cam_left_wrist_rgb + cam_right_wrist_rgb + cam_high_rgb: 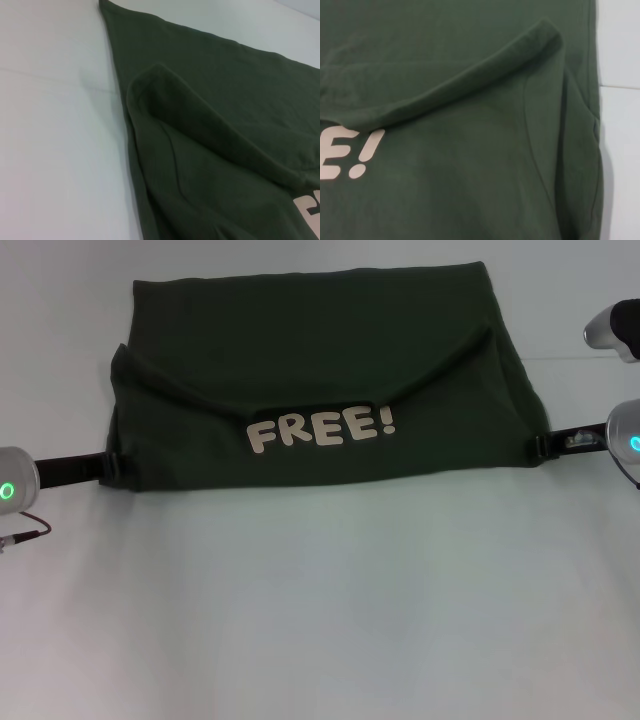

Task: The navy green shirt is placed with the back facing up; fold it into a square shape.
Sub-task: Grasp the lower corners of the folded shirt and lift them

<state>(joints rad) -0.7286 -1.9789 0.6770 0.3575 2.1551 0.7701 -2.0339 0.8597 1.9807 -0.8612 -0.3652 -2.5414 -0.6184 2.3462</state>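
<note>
The navy green shirt (pixel 320 360) lies spread across the far half of the white table. Its near part is folded over, so the cream letters "FREE!" (pixel 320 428) face up. The flap's edge sags in a curve toward the letters. My left gripper (pixel 116 466) is at the shirt's near left corner and my right gripper (pixel 543 446) at its near right corner, the left shut on the cloth's edge, the right still closing on it. The left wrist view shows the flap's rolled fold (pixel 210 125) on the shirt. The right wrist view shows the same fold (pixel 470 85) and the end of the lettering (pixel 350 155).
The white table (pixel 320 620) stretches bare between the shirt and me. A thin cable (pixel 25 532) hangs by my left arm. A grey and black robot part (pixel 615 328) juts in at the far right edge.
</note>
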